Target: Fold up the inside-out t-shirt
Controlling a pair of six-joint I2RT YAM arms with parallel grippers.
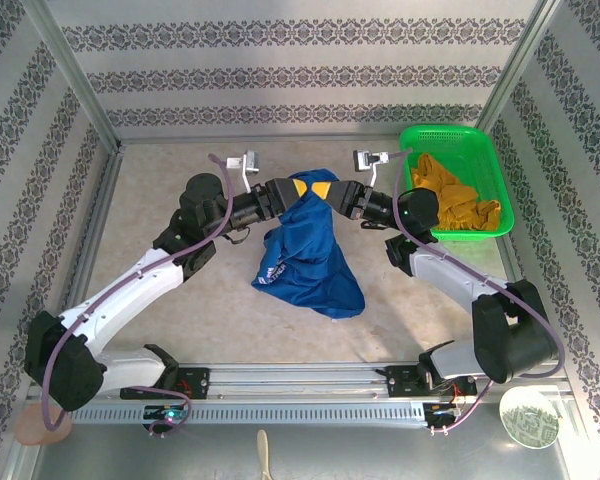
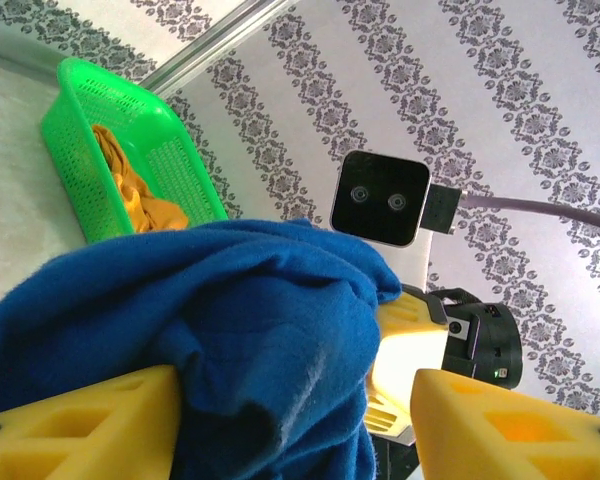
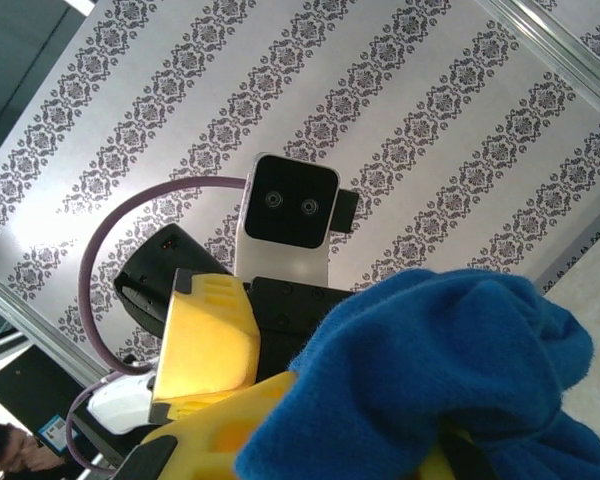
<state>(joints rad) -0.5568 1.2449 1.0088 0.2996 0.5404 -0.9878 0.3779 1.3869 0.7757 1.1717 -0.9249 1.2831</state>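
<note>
Patterned wall panels [image 1: 300,75] enclose a beige counter [image 1: 160,190]. At its far right corner sits a green basket [image 1: 480,140] holding a mustard garment [image 1: 458,205].

The inside-out t-shirt [image 1: 310,260] is at the counter's centre. Its upper part is gathered and raised, and its lower part trails onto the surface toward the near edge.

The left claw [image 1: 298,188] and right claw [image 1: 325,188] meet tip to tip above it, the right one closed on a bunch of blue cloth, the left one still closing. The wrist views show fabric bulging between the yellow fingers [image 2: 80,425].

Assessment: the cloth is light, soft and limp. It will sag and crease wherever unsupported, and it is not fragile. Bunched grips give little control of shape. Recommended holds are the shoulder seams or hem corners, taken well apart, so the garment spreads flat before folding.
</note>
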